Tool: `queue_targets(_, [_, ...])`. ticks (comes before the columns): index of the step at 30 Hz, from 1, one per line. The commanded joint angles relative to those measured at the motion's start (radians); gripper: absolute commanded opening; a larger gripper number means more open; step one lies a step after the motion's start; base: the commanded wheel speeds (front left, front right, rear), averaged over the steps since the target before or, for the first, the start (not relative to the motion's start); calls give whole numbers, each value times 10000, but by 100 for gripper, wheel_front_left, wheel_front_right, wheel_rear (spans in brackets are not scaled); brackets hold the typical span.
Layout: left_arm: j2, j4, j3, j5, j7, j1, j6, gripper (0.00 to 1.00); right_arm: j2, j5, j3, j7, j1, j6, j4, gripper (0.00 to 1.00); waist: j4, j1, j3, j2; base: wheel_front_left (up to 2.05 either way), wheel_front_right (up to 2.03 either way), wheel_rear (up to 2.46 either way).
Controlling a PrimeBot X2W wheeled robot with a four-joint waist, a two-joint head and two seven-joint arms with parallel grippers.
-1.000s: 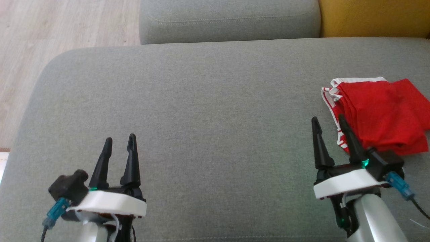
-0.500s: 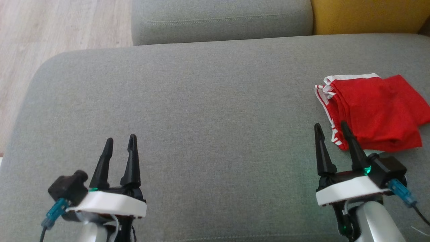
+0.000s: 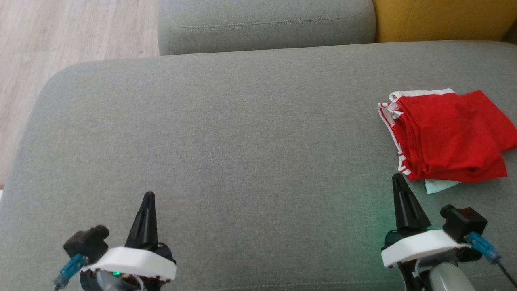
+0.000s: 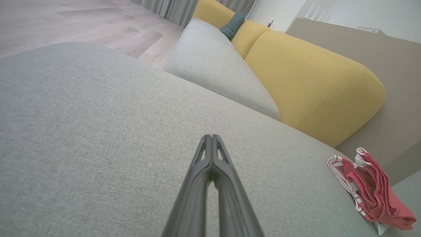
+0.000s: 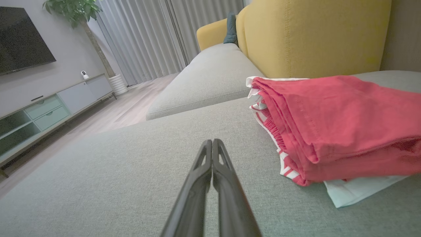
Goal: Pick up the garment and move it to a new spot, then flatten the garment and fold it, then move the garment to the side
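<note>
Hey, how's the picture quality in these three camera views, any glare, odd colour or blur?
Head view: soft even light, no glare, a green glow on the cushion beside the right claw. Left wrist view: wide-angle stretch, garment washed pink. Right wrist view: garment crisp, that claw's base near the lens soft.

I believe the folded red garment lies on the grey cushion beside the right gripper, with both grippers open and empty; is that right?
Not quite: the left gripper and right gripper are shut, not open, as each wrist view shows. They are empty, and the folded red garment lies on the grey cushion beside the right gripper.
</note>
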Motion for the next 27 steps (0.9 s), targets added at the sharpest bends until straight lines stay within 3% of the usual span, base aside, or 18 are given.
queue_targets(1, [37,-319,142,-146,32,-483,-58,0,-64,197,-47,32,-447,-1,-358,0,1,0,-1,0,0,0,0])
queue_targets(27, [104,-183,627,-2637,748,-731,-220,0,-168,3262,-339,666,-514,-3,-475,0,-5,0,-47,0,0,0,0])
